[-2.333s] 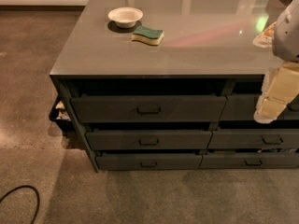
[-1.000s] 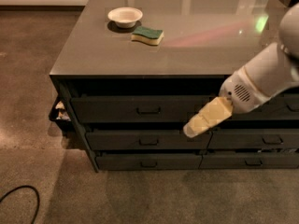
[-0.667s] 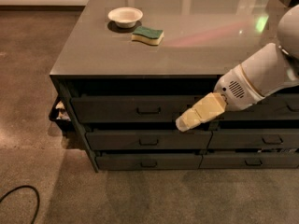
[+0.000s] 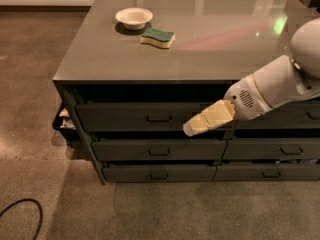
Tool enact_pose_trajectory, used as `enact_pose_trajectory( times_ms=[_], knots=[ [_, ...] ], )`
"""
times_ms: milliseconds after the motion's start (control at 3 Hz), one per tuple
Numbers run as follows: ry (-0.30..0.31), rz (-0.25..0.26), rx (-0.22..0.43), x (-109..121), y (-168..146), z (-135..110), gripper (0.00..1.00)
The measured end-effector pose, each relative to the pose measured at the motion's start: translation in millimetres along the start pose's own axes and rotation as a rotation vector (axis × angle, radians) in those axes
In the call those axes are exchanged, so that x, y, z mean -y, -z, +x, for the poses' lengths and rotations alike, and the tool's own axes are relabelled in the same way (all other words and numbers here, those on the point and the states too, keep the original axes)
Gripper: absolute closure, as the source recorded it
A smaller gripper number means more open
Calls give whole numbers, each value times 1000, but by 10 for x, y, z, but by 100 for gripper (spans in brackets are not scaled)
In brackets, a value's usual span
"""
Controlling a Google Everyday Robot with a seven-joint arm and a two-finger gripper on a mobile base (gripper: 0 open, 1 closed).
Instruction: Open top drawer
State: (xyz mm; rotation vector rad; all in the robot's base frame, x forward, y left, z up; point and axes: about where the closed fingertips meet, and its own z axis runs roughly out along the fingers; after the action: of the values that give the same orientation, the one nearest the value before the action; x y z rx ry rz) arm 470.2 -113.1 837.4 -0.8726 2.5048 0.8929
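Now my gripper has swung left, nearing the top drawer's handle. Open or closed, I can't tell; no pull yet.

Dark grey top drawer, left stack. Cream-yellow tool in front of its right end; white arm. Glossy grey worktop, pink streak, green glint far right. White bowl. Green-over-yellow sponge. Mottled brown floor.

Arm fr right; gripper pts down-left, mid-frame.
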Motion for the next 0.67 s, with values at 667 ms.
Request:
enact_pose_trajectory(
  times_ms=[667],
  knots=[
    [-96,-151,269,599,-614,-401,0]
  ],
)
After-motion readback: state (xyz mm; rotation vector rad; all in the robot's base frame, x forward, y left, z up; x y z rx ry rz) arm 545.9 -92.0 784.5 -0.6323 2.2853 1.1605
